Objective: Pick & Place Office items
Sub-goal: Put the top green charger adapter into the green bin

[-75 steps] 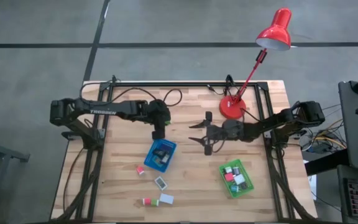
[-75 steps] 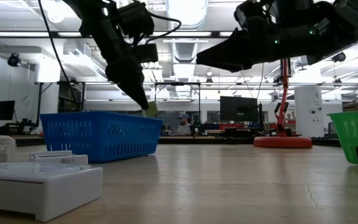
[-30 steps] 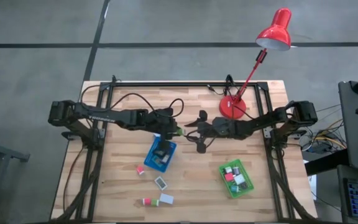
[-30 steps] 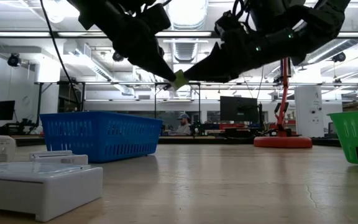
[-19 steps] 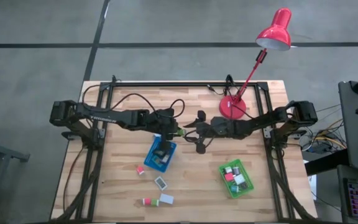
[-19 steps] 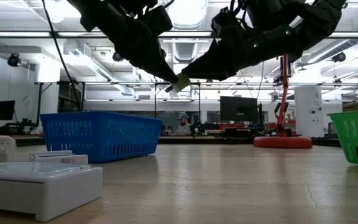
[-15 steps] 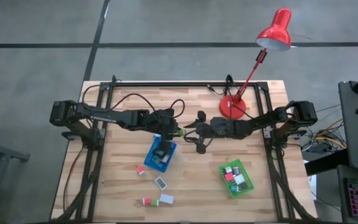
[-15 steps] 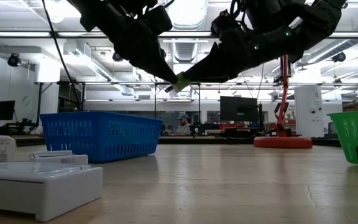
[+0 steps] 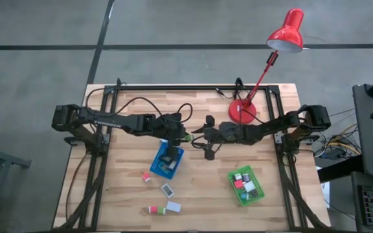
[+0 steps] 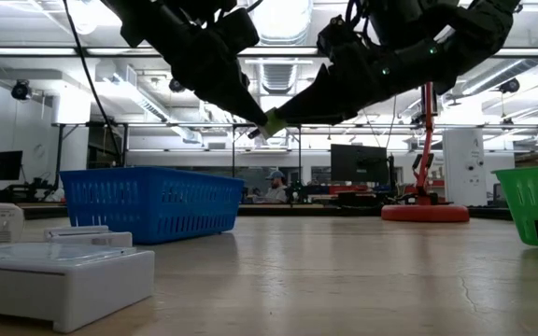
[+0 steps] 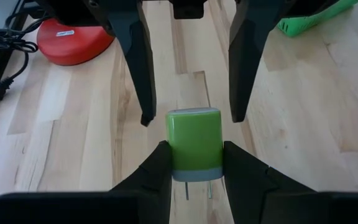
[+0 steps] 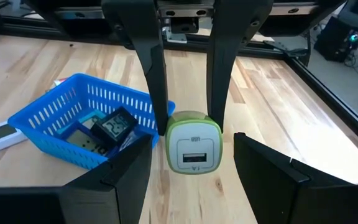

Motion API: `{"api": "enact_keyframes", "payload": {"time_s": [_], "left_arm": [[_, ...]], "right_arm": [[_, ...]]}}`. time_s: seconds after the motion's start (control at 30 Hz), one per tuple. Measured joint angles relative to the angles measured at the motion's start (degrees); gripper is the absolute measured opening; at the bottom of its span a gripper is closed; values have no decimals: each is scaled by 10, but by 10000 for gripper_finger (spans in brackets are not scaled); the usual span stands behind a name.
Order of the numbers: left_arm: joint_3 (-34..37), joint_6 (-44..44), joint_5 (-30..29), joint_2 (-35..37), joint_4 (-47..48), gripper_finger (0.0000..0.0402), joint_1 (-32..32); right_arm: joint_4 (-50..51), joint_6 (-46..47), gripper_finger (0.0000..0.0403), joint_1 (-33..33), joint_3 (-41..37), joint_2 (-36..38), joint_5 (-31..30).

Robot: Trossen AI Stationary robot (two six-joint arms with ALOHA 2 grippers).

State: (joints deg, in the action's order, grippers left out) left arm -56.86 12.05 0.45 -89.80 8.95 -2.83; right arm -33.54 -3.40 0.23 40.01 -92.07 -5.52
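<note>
Green charger (image 11: 194,144), TROSSEN-marked left arm (image 9: 107,117)

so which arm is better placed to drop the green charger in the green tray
Right. Its open gripper already faces the green charger held by the left gripper, and the green tray sits on its side.

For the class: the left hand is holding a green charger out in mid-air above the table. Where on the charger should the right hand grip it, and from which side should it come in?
On the green charger's free front half, its two flat sides, approaching head-on from opposite the left hand. That hand clamps the pronged rear, so only the front is clear, and the right hand, open, already straddles it.
</note>
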Motion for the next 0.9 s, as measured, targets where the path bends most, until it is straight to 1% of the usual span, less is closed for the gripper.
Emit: {"api": "enact_keyframes", "payload": {"time_s": [0.4, 0.5, 0.8, 0.9], "left_arm": [[0, 0, 0, 0, -4, 106, 0], [0, 0, 0, 0, -4, 106, 0], [0, 0, 2, 0, -5, 106, 0], [1, 1, 6, 0, 0, 106, 0]], "right_arm": [[1, 0, 216, 0, 0, 0, 0], [1, 0, 200, 0, 0, 0, 0], [1, 3, 129, 0, 0, 0, -1], [-4, 5, 115, 0, 4, -13, 0]]}}
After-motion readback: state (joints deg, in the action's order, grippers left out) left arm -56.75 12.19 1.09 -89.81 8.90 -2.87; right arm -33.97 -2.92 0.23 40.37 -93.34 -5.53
